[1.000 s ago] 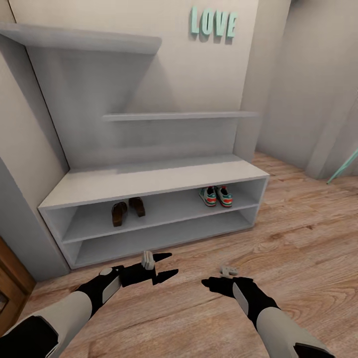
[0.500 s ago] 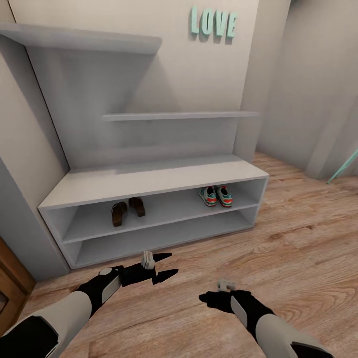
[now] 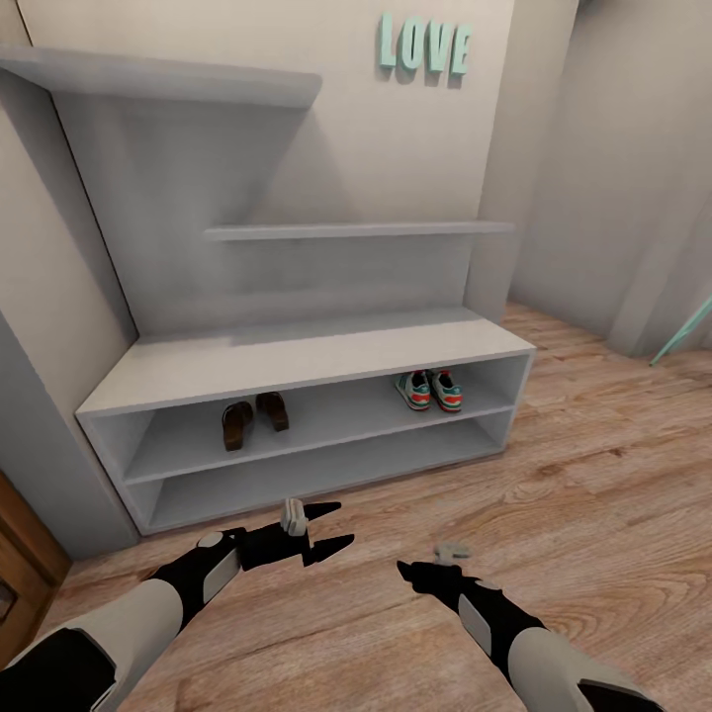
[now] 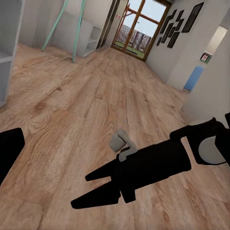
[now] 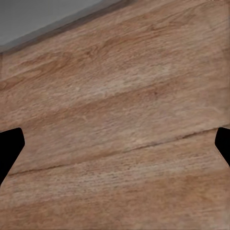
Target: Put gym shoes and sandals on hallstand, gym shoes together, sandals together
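The hallstand (image 3: 297, 361) stands against the wall ahead of me. On its upper open tier the two sandals (image 3: 254, 417) sit side by side at the left, and the two gym shoes (image 3: 431, 390) sit side by side at the right. My left gripper (image 3: 343, 524) hovers open and empty over the corridor floor (image 3: 593, 475), just in front of the rack. My right gripper (image 3: 407, 571) is low over the floor, pointing toward the left one. In the left wrist view the right gripper (image 4: 81, 190) has its fingers spread. The right wrist view shows its fingertips (image 5: 9, 148) wide apart over bare planks.
Teal LOVE letters (image 3: 423, 44) hang on the wall above the rack. A brown wooden door (image 3: 25, 578) is at my lower left, and a teal slanted pole (image 3: 684, 331) at the right. The left wrist view looks down the corridor to a glass door (image 4: 139, 28).
My right gripper has shifted a little left and its wrist has turned. The left arm, the shoes and the sandals have stayed put.
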`<state>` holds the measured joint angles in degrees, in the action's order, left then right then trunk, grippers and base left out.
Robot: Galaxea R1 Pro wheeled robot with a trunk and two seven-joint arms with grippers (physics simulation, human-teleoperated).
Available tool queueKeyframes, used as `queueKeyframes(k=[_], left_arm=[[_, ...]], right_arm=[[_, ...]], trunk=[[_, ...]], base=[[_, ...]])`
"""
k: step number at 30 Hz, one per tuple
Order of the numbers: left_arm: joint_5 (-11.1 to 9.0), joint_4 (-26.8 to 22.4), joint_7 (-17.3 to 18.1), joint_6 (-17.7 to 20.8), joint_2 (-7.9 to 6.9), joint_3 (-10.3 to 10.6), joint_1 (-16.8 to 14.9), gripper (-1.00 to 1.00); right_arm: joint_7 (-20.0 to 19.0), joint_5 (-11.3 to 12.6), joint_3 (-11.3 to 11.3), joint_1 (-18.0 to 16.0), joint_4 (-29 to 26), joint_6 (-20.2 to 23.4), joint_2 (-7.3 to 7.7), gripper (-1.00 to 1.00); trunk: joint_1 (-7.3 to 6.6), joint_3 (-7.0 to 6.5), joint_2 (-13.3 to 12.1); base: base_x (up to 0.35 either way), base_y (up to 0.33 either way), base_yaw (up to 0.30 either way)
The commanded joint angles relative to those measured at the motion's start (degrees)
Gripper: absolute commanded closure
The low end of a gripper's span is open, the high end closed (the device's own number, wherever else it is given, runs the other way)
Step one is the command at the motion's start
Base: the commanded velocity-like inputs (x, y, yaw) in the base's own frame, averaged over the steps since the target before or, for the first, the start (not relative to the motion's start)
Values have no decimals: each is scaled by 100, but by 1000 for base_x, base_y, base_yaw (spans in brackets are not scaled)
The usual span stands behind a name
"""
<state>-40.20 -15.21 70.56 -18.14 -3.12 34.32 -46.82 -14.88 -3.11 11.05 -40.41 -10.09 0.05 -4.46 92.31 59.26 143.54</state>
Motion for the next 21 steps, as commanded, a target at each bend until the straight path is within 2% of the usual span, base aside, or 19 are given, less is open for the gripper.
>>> queueKeyframes(k=[1,8,11,14,15,16,21], left_arm=[[-49,0,2,-32,-4,48,-4,-100],[-49,0,2,-32,-4,48,-3,-100],[-49,0,2,-32,-4,49,-3,-100],[-49,0,2,-32,-4,49,-2,-100],[-49,0,2,-32,-4,48,-2,-100],[-49,0,2,-32,-4,51,-2,-100],[-49,0,2,-32,-4,55,-2,-100]], right_arm=[[-24,-30,45,-2,2,-18,-2,-100],[-98,-22,46,-2,110,-48,-5,-100],[-553,-18,48,-2,314,-46,2,-100],[-1207,-15,56,-2,454,-40,8,-100],[-1464,-13,58,-2,488,-38,10,-100],[-2119,-7,62,-2,573,-34,13,-100],[-2452,68,62,-2,616,-32,5,-100]], trunk=[[-1,5,2],[-1,5,2],[-1,5,2],[-1,5,2],[-1,5,2],[-1,5,2],[-1,5,2]], base=[[0,0,0],[0,0,0],[0,0,0],[0,0,0],[0,0,0],[0,0,0],[0,0,0]])
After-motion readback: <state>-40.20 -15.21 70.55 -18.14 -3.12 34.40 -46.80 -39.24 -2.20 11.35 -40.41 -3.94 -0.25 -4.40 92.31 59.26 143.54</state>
